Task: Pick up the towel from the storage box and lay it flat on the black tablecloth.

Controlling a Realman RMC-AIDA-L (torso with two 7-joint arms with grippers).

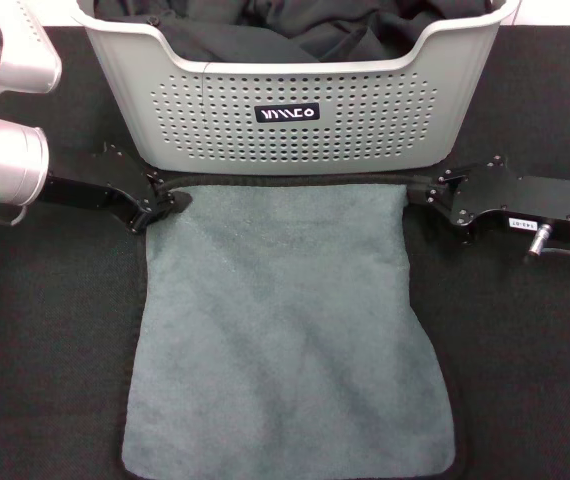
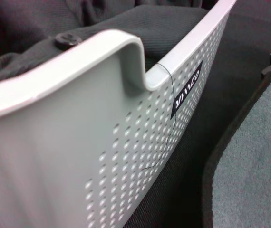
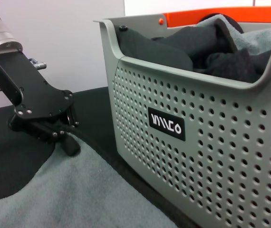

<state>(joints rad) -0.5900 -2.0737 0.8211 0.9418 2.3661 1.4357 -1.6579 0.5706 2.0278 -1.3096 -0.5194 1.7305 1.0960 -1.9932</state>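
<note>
- Release risk: the left gripper, at centre left of the head view, and the right gripper, at centre right, each have their jaws closed on a far corner of the muted grey-teal terry towel. If either arm pulls back before its jaws part, that corner would likely drag and bunch.
- Crowding risk: both held corners lie just in front of the light grey perforated plastic storage box in the upper middle. A careless lift or swing could knock the box or catch its rim.
- Flatness: the towel's sides bow outward lower in the frame and faint ripples cross its middle, so slack could set into a crease.
- The towel lies spread on the black, finely textured tablecloth covering the desk, out of the box, dark hem showing along the edges; its bottom edge is just visible at the bottom of the frame.
- Black garments fill the box.
</note>
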